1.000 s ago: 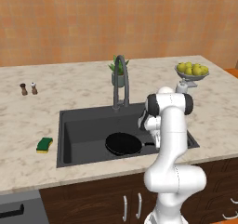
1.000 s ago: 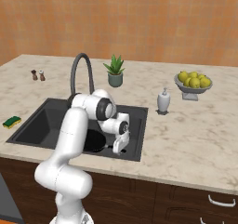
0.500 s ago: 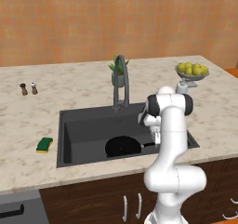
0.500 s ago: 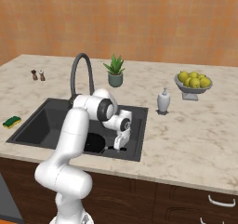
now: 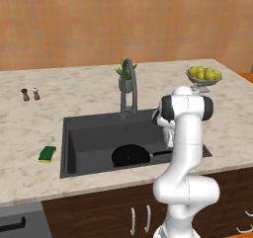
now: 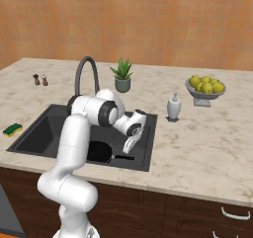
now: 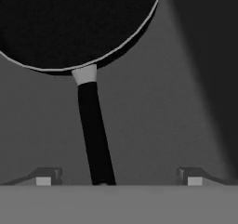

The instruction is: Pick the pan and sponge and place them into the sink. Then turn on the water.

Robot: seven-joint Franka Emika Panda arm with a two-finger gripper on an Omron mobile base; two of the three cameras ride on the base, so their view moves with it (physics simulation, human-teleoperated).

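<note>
Closest to the camera on the hand, the gripper (image 7: 116, 177) has its two fingertips (image 7: 44, 176) spread wide apart, and the long black handle of the pan (image 7: 69, 23) passes between them without touching either one. So the jaws are released and hold nothing. The handle joins the round pan body through a short pale collar, and the pan lies flat on the dark grey floor of the sink (image 7: 186, 102).

From the left base camera, the pan (image 5: 130, 155) rests in the front right part of the sink (image 5: 79, 128), with its handle pointing to the right, toward the arm. The gripper (image 5: 168, 136) hangs low inside the basin, just above the end of that handle. From the right base camera, the same pan (image 6: 99, 152) sits near the front wall of the sink (image 6: 42, 128), and the gripper (image 6: 129, 147) is just over the handle.

On the counter to the left of the basin lies the sponge (image 5: 47, 154), yellow with a green top, just beside the rim and outside the sink. It is also visible from the other side (image 6: 12, 129).

Behind the basin stands the arched faucet (image 5: 128, 86), and no stream comes out of its spout. Behind it is a small potted plant (image 6: 122, 75). Further to the right on the counter are a soap dispenser (image 6: 173, 107) and a bowl of lemons (image 6: 206, 86). Far on the left, two small shakers (image 5: 30, 94) stand side by side near the wall.
</note>
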